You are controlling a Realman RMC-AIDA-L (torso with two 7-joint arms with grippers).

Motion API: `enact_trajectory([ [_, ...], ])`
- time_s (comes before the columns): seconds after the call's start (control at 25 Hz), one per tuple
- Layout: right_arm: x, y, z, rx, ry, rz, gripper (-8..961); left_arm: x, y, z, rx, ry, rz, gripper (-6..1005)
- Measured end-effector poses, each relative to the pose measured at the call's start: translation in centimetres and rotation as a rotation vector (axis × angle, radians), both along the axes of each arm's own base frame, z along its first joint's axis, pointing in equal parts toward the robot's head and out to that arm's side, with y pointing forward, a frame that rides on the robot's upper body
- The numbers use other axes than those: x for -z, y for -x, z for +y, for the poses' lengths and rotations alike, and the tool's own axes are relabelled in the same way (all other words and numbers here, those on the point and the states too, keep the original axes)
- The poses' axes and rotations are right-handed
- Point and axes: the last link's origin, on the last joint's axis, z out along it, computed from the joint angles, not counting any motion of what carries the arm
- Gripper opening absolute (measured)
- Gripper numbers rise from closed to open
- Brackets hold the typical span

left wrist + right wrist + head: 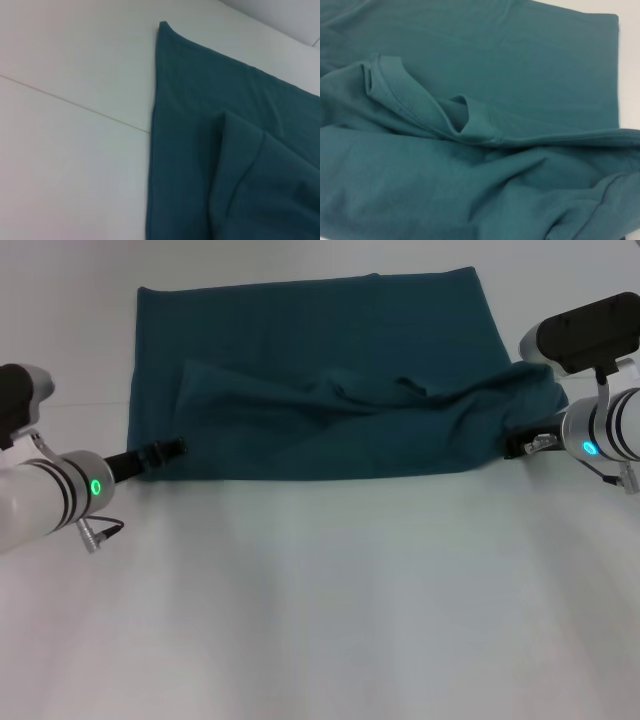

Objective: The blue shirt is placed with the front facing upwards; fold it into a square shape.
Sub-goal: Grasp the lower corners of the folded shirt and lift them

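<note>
head view: we see the shirt [320, 390] spread across the far half of the white table [320, 620], already folded into a wide band, w/ a second layer doubled over the near part and lying rumpled, a ridge of creases running from left of centre toward the right end. no lettering shows on the side facing up

left gripper [165, 451] sits at the shirt's near left corner, its dark tip right at the cloth edge, low to the table. we can't tell if its fingers are spread or pinching the fabric; the tip is too small and dark vs the cloth. the left arm's white forearm w/ a green light comes in from the left edge

right gripper [525, 445] is at the near right end of the shirt, where the cloth bunches up and rises a bit against it. fabric covers most of the tip, so same here, we can't tell its state

left wrist view: shirt [200, 125] edge runs straight along bare table [75, 125], one pointed corner far off, and an upper layer lies folded over the lower one

right wrist view: shirt [480, 65] fills nearly all the view; a hemmed edge curls up in a loop near the middle, folds piling toward one corner, a sliver of table [627, 60] at the side
</note>
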Motion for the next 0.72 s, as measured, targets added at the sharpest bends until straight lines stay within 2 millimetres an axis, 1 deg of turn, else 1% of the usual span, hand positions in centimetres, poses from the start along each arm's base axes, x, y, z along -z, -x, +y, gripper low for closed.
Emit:
enact_trajectory([
  [0.72,-0.07,0.19,0.09,-0.005,-0.002,0.000,24,0.44,0.16,-0.24,-0.007,0.009,0.004,837],
])
